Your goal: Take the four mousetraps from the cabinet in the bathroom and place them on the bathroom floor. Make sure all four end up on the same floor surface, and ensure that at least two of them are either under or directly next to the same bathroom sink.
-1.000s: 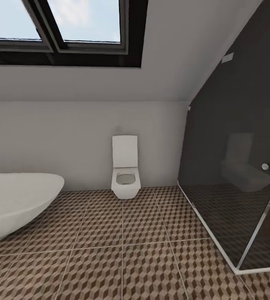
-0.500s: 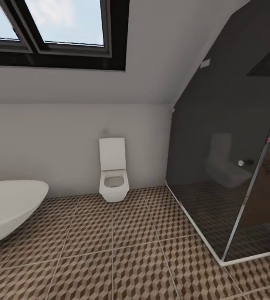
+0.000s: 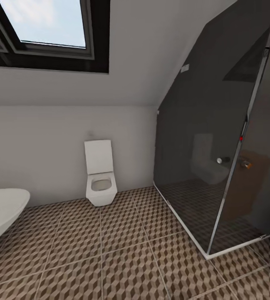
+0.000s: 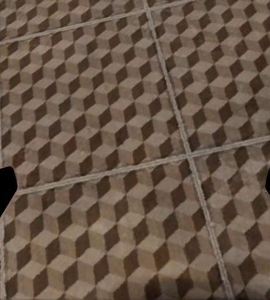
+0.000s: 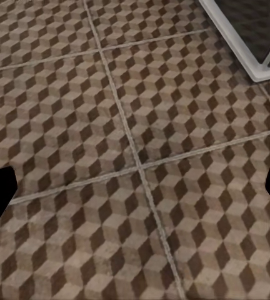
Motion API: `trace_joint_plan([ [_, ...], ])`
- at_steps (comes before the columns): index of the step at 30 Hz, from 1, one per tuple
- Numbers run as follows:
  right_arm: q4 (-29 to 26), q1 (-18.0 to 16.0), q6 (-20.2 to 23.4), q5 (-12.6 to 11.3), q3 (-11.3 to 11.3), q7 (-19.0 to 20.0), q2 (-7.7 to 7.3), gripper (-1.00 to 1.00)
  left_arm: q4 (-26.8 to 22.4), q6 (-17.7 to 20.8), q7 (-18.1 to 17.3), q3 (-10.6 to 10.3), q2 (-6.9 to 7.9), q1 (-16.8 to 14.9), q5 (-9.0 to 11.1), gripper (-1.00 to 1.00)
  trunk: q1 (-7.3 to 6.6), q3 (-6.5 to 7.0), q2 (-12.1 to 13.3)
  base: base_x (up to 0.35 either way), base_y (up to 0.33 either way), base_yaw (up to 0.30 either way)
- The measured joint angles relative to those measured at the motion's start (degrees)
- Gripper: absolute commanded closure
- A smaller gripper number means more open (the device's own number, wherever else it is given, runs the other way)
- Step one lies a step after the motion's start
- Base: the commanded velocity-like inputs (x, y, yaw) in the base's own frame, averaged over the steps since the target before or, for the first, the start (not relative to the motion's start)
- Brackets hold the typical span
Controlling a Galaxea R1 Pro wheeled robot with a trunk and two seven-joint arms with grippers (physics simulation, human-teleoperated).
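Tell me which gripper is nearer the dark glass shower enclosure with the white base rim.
Probably right: the right gripper hangs above floor tiles close by the shower enclosure at its white corner rim; the left gripper hangs above plain tiles.

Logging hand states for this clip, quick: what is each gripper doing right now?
Left gripper: open, empty, over the bathroom floor.
Right gripper: open, empty, over the same tiled floor.

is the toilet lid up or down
Up. In the head view the toilet has its white lid standing upright against the wall, leaving the oval bowl opening exposed.
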Motion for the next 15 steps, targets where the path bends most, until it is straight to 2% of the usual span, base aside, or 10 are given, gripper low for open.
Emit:
trace_joint_plan([
  [15, 0.0, 0.0, -0.1, 0.0, 0.0, 0.1, -0.07, -1.0, 0.0, 0.0, 0.0, 0.0, 0.0, 0.0, 0.0, -1.0, 0.0, 0.34, 0.0, 0.0, 0.0, -0.256],
])
